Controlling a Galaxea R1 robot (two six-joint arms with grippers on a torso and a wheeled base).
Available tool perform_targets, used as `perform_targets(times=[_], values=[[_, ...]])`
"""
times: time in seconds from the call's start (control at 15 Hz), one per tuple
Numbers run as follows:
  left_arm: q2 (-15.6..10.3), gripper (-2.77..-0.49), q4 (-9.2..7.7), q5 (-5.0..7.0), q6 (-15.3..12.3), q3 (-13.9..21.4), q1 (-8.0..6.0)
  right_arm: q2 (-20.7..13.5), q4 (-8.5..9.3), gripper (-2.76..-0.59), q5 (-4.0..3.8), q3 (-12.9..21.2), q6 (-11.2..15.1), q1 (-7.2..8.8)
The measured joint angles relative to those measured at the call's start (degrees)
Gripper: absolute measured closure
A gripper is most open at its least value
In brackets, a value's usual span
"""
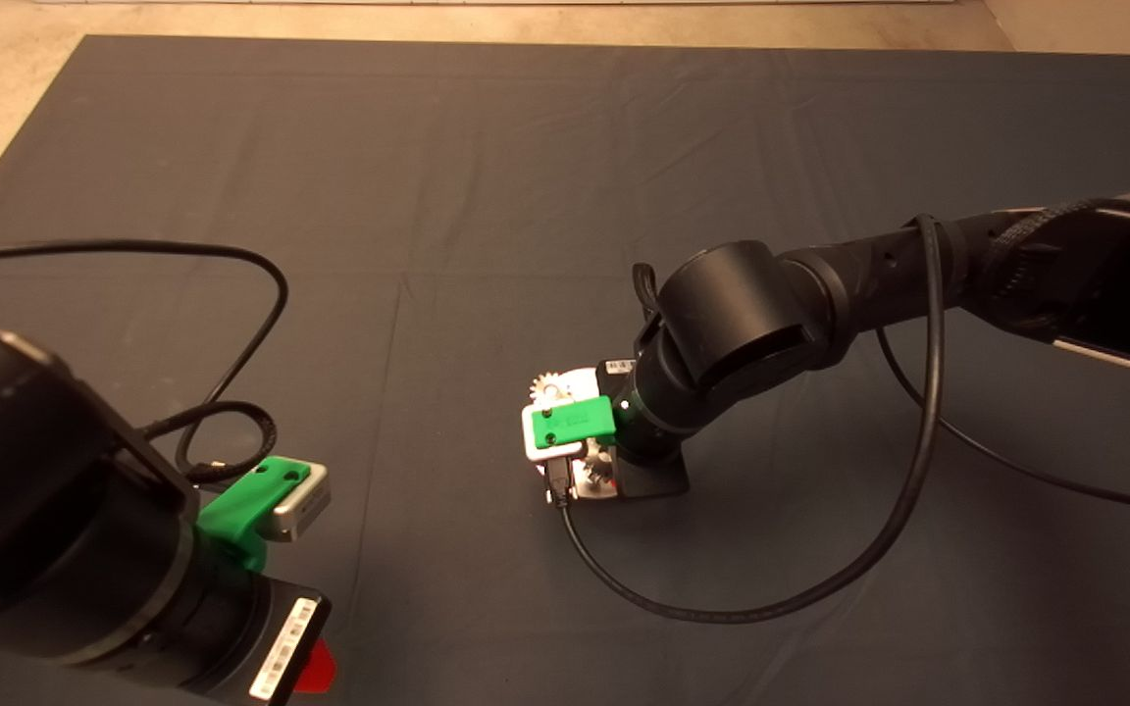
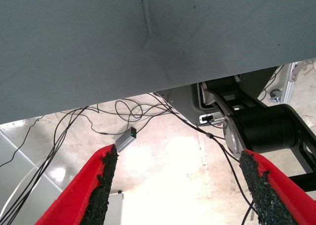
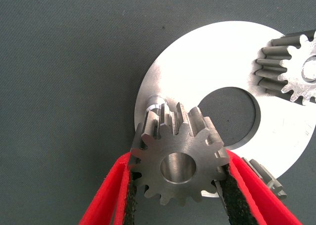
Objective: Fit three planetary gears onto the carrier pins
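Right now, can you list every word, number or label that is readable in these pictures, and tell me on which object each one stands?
None can be read.
White sticker with a barcode on the left gripper body: print too small to read.
Small white label on the black wrist above the right gripper: too small to read.
The gear held in the right gripper and the white disc: no markings visible.

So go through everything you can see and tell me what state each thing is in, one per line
Right hand: shut on a gear, over the white disc.
Held gear: clamped between the fingers, just beside a bare pin, not yet on it.
Bare pin: upright, empty.
Seated gear: already on its pin.
Third gear: on the disc, mostly hidden.
White disc: flat on the mat.
Left hand: open, empty, parked off the mat's edge.
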Motion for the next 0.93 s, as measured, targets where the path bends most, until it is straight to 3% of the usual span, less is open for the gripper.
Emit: perform_targets(times=[0.6, 0.93], values=[[0.0, -1.75, 0.0, -0.01, 0.0, 0.0, 0.01, 0.1, 0.02, -1.04, -0.02, 0.0, 0.0, -0.17], [0.0, -1.75, 0.0, 0.01, 0.0, 0.0, -0.01, 0.2, 0.05, -1.04, 0.0, 0.0, 0.0, -1.06]])
